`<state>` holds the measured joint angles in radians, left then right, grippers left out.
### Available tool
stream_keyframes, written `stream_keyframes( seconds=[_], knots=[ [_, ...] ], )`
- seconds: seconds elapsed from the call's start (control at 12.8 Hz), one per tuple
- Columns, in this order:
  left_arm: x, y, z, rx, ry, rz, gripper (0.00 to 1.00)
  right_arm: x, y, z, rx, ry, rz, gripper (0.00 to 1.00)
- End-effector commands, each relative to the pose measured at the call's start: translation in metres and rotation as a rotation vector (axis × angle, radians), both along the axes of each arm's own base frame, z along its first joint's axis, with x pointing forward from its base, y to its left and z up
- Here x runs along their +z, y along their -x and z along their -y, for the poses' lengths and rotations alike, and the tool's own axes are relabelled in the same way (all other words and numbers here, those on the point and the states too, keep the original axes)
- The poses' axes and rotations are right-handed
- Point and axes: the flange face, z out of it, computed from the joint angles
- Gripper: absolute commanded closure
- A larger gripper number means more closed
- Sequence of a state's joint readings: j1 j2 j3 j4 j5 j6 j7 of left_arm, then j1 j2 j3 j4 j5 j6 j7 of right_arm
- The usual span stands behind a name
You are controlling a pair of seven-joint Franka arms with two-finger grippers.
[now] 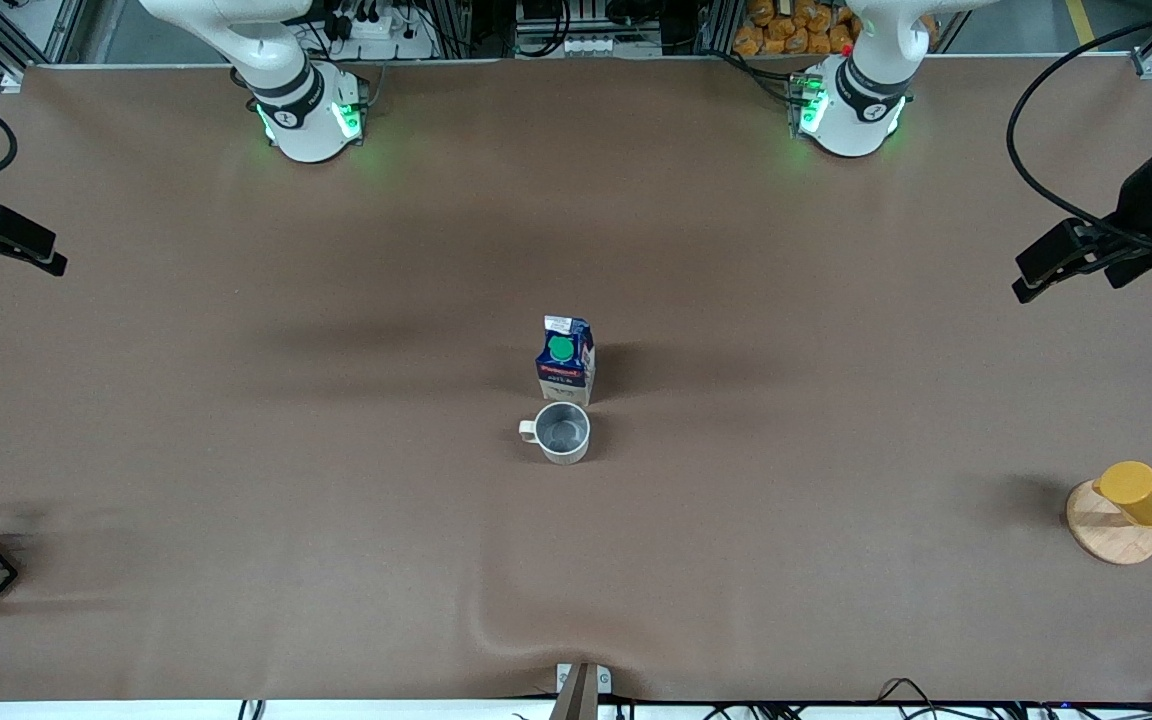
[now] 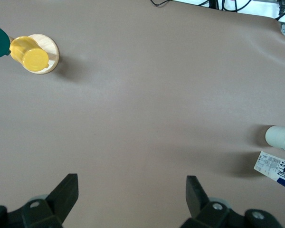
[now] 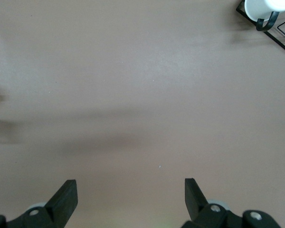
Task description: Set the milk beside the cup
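Over bare table at left arm's end: left gripper (image 2: 130, 202) spread wide, empty, waiting. Over right arm's end: right gripper (image 3: 130, 202) likewise spread, empty. At table centre: milk (image 1: 566, 359) upright, just beside cup (image 1: 563, 432), cup nearer front camera. Placement looks complete. Risk: any return reach could tip tall carton or knock cup away.

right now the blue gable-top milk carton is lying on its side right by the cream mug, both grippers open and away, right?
Not quite: the blue gable-top milk carton stands upright, as the front view shows. It is right by the cream mug, with both grippers open and away.
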<state>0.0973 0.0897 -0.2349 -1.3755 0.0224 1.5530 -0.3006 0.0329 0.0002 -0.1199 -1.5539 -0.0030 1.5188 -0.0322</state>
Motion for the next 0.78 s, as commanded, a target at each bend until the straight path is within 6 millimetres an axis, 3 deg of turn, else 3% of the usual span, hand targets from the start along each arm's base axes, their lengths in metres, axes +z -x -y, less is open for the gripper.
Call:
stream_keyframes(
  seconds=[0.0, 0.31, 0.47, 0.7],
  knots=[
    [0.001, 0.02, -0.009, -0.047, -0.024, -0.008, 0.0, 0.005, -0.002, 0.0, -0.015, -0.012, 0.007, 0.0],
    [-0.012, 0.047, 0.002, -0.074, -0.058, -0.021, 0.0, 0.004, -0.003, -0.002, -0.012, -0.013, 0.006, 0.0],
    [-0.007, 0.047, 0.007, -0.074, -0.058, -0.012, 0.0, 0.004, -0.003, -0.002, -0.012, -0.013, 0.006, 0.0],
    [0.0, 0.045, -0.007, -0.059, -0.051, 0.0, 0.0, 0.004, -0.003, -0.002, -0.012, -0.013, 0.006, 0.0]
  ],
)
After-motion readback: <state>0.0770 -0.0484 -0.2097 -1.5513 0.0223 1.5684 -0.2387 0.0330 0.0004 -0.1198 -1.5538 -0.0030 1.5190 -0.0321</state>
